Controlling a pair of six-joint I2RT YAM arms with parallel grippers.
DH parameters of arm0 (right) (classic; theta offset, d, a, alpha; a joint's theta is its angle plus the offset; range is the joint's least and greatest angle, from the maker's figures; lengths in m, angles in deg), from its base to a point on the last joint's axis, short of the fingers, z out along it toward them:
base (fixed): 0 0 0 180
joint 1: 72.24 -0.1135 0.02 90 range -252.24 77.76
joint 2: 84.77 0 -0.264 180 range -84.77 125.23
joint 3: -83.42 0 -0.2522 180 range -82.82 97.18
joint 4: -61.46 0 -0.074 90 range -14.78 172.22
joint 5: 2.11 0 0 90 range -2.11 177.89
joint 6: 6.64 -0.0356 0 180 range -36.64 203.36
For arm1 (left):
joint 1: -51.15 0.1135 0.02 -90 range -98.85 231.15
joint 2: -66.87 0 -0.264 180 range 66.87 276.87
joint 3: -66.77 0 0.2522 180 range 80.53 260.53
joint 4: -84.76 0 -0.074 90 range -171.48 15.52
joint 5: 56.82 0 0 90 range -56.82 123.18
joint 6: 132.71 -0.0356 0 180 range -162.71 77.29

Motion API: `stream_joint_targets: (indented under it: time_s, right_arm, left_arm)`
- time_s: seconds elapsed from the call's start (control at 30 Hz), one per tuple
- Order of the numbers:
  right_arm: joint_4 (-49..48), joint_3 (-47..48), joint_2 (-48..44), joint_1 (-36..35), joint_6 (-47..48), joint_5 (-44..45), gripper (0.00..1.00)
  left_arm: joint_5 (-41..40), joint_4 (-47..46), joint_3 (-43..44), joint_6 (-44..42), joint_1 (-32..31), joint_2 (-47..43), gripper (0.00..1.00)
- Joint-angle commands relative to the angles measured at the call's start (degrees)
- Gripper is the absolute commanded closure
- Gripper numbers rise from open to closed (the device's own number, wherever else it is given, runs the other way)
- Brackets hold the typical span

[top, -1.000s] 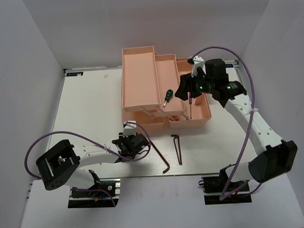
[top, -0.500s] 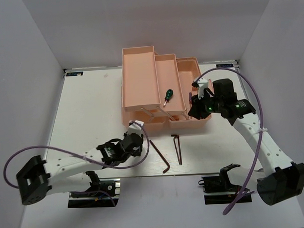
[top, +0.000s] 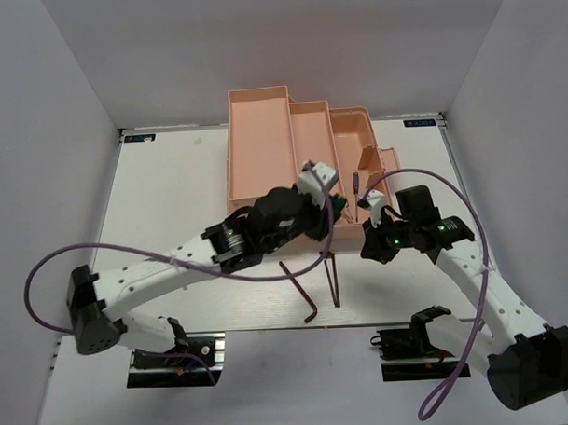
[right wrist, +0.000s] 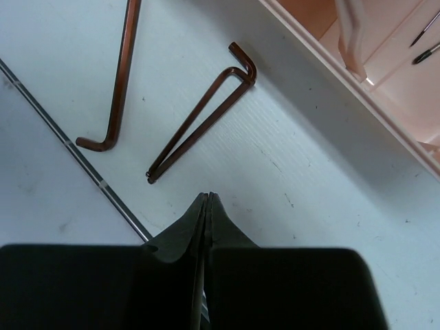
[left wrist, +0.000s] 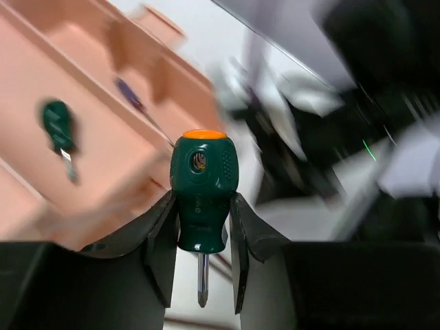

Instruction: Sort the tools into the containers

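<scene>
Between the pads of the left gripper (left wrist: 202, 227) sits a stubby green-handled screwdriver (left wrist: 203, 199), clenched by its handle, shaft toward the palm, held over the front of the salmon-pink toolbox (top: 259, 139). A second green screwdriver (left wrist: 58, 130) and a thin purple driver (top: 357, 184) lie in the open trays. Dark hex keys (right wrist: 124, 69) rest on the white table (right wrist: 309, 227) before the box. Near them hangs the right gripper (right wrist: 207, 206), fingers pressed together on nothing.

A stubby green screwdriver (left wrist: 204, 199) with an orange cap hangs tip-down, clamped in the left gripper (left wrist: 203, 234). Beyond it to the left, a second green screwdriver (left wrist: 57, 127) and a purple driver (left wrist: 134, 100) lie in the pink toolbox (left wrist: 103, 148). Three dark hex keys (right wrist: 203, 113) lie flat just ahead of the closed right gripper (right wrist: 207, 199).
</scene>
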Motion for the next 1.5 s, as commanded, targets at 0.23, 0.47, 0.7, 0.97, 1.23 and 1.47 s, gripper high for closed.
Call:
stream_joint_targets:
  time_s: [0.23, 0.47, 0.7, 0.97, 1.23, 1.47]
  right_arm:
    - [-0.10, -5.13, -7.97, 0.06, 1.24, -2.16, 0.66]
    - [-0.71, -8.20, -9.82, -0.03, 0.71, -2.96, 0.60]
    - [-3.26, -8.73, -5.26, -0.73, -1.22, -2.34, 0.60]
    - [-10.01, -8.38, 2.92, -7.14, -5.52, 5.55, 0.72]
    - [-18.55, -10.57, 8.45, -16.45, -11.85, 15.23, 0.72]
    - [-20.66, -8.03, 16.71, -21.73, -14.84, 21.47, 0.66]
  left_arm:
    - [-20.30, 5.72, 31.60, 0.55, 8.86, 27.97, 1.00]
    - [-20.59, 10.57, 40.95, 1.09, 12.91, 37.40, 0.67]
    - [-16.01, 11.80, 48.66, -0.76, 13.53, 40.57, 0.29]
    - [-16.71, 15.67, 41.82, -1.29, 10.02, 30.32, 0.24]
    - [-14.17, 20.74, 4.60, 10.04, 5.79, -5.63, 0.24]
    - [-15.03, 28.59, -16.16, 21.64, 3.33, -21.02, 0.23]
